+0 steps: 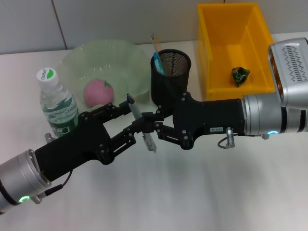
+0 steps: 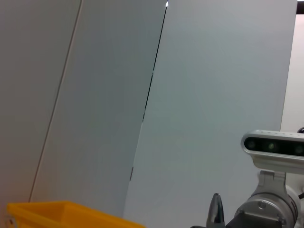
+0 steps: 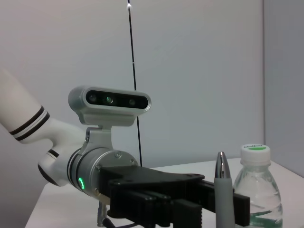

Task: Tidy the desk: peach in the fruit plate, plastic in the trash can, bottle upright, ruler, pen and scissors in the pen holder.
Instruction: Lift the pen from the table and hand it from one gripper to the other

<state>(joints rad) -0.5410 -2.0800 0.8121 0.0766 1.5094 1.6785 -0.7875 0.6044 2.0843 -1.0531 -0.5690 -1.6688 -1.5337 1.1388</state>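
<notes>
left gripper (image 1: pixel 134 120): nearest the head camera, reaching in from the lower left to mid-desk, just in front of the holder; fingers still open, closing on the pen.
right gripper (image 1: pixel 153 129): comes in from the right and meets the left one at the same spot; its fingers sit around the pen's lower part and grip it.
pen (image 1: pixel 142 128): grey, held tilted above the desk between the two grippers; right wrist view shows it upright with a silver tip (image 3: pixel 222 190), and the left wrist view catches only that tip (image 2: pixel 216 211).
holder (image 1: pixel 171 77): black mesh, standing just behind the grippers, with a blue item and the ruler (image 1: pixel 156 44) poking out of it.
bottle (image 1: pixel 57 103): upright on the left, white cap, just beside the left arm; also seen in the right wrist view (image 3: pixel 254 190).
plate (image 1: pixel 91 57): pale green bowl behind the bottle.
peach (image 1: pixel 98 92): pink, lying in the plate.
bin (image 1: pixel 208 57): yellow, at the back right.
plastic (image 1: pixel 239 75): small dark green scrap inside the bin.
desk (image 1: pixel 192 192): white.
</notes>
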